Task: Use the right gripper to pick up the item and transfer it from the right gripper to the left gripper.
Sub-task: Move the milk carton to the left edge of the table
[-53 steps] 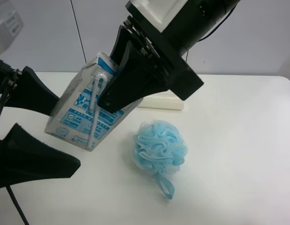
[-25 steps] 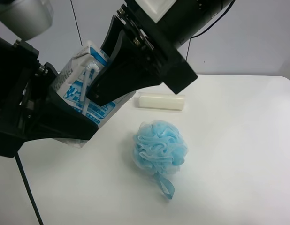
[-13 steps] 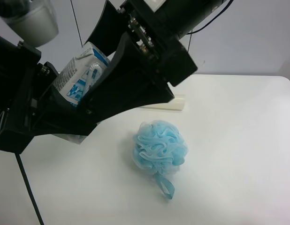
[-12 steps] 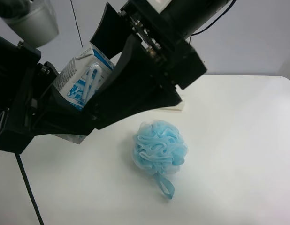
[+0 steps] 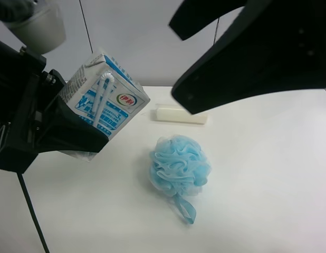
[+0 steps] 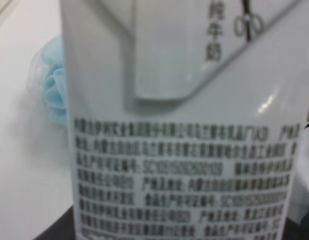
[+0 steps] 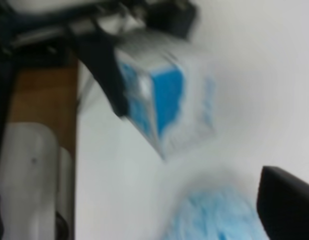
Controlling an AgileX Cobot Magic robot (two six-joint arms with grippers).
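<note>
The white-and-blue drink carton point(image 5: 107, 103), with its wrapped straw and red-green logo facing out, hangs tilted above the table. My left gripper point(image 5: 92, 126), the arm at the exterior high view's left, is shut on its lower part. The carton's printed back fills the left wrist view point(image 6: 184, 125). My right gripper point(image 5: 176, 60) is open and empty, apart from the carton, up and to the right of it. In the blurred right wrist view the carton point(image 7: 164, 105) sits in the left gripper's black fingers point(image 7: 107, 75).
A fluffy blue mesh sponge point(image 5: 179, 166) lies mid-table, also in the wrist views point(image 7: 219, 215) point(image 6: 49, 85). A cream-white bar point(image 5: 181, 115) lies behind it. The white table point(image 5: 268, 174) stretches to the right. A thin black cable point(image 5: 31, 221) hangs at the left.
My right gripper opened, let go of the carton and drew back up and to the right. The carton is now held in my left gripper, which has closed on it.
</note>
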